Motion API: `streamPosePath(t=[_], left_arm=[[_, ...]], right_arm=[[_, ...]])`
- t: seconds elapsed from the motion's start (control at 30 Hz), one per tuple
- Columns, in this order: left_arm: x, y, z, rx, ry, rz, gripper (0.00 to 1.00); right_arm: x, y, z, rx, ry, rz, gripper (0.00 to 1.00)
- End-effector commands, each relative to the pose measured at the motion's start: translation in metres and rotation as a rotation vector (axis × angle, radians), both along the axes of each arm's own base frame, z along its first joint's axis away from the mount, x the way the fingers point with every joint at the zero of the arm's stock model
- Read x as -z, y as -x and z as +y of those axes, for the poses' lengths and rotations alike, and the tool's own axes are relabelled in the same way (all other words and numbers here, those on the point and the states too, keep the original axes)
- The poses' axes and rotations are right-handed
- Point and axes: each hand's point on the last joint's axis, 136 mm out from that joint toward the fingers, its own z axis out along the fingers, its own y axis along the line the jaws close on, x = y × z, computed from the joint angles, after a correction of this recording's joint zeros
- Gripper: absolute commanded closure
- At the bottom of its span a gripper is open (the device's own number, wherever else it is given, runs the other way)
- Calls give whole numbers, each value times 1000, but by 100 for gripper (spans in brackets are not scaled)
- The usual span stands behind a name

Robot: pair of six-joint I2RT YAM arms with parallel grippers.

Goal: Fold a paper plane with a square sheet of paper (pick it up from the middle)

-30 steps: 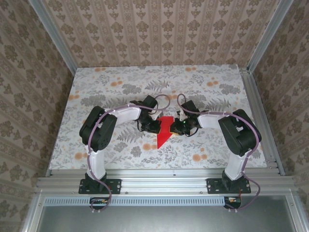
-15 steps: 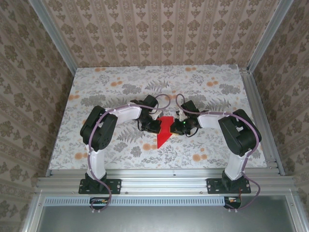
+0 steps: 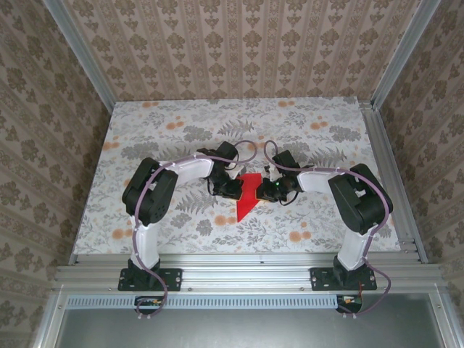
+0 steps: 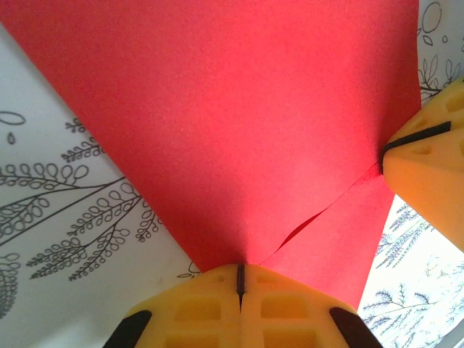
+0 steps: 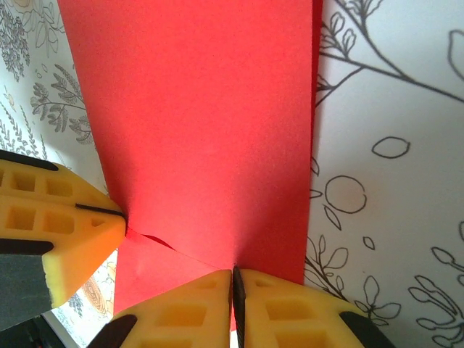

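Bright, even light fills the view from above, and the pale worktop point(image 3: 145, 138) looks clear, with only small soft shadows under the arms point(image 3: 181, 168). Close up, the red paper point(image 4: 239, 109) glows strong and flat, with a thin dark shadow line along its fold. The yellow fingers point(image 4: 203, 315) of the left hand point(image 4: 240, 279) look soft and fuzzy at the bottom edge. The leaf drawings point(image 4: 80, 210) beside them look sharper.

A robot test cell in a lab: aluminium frame rails point(image 3: 246, 275) box in wallpaper-patterned walls point(image 3: 246, 43) around a floral-printed counter point(image 3: 159, 138) with two bolted arms point(image 3: 152, 199).
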Motion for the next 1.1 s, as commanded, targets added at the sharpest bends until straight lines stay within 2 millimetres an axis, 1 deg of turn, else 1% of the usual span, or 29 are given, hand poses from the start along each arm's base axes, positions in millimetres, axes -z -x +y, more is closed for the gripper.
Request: streamPosePath(t=[0.0,0.17,0.27,0.43,0.6,0.67,0.73,0.83,1.0,1.07], left_arm=[[19,1,7,-6,-60,11,95],[14,1,8,-1,-62,6,95],[19,4,9,2,-71,18,95],[27,7,11,5,-80,31,95],[33,11,15,10,-94,40,95],[34,12,15,10,-95,44,95],[33,11,15,10,-90,43,95],[31,10,14,14,-87,40,95],[26,9,10,18,-74,36,95],[25,9,8,23,-70,35,95]], right_arm=[[34,22,-26,20,130,92,85],[23,17,-25,24,120,61,85],[19,15,-30,30,143,43,82],[17,9,-42,65,161,17,81],[20,5,-51,81,180,21,81],[18,3,-56,93,181,15,81],[11,0,-59,100,179,2,81],[-3,-3,-57,91,165,-27,81],[-23,-10,-46,86,98,-67,81],[-25,-12,-42,81,79,-70,81]])
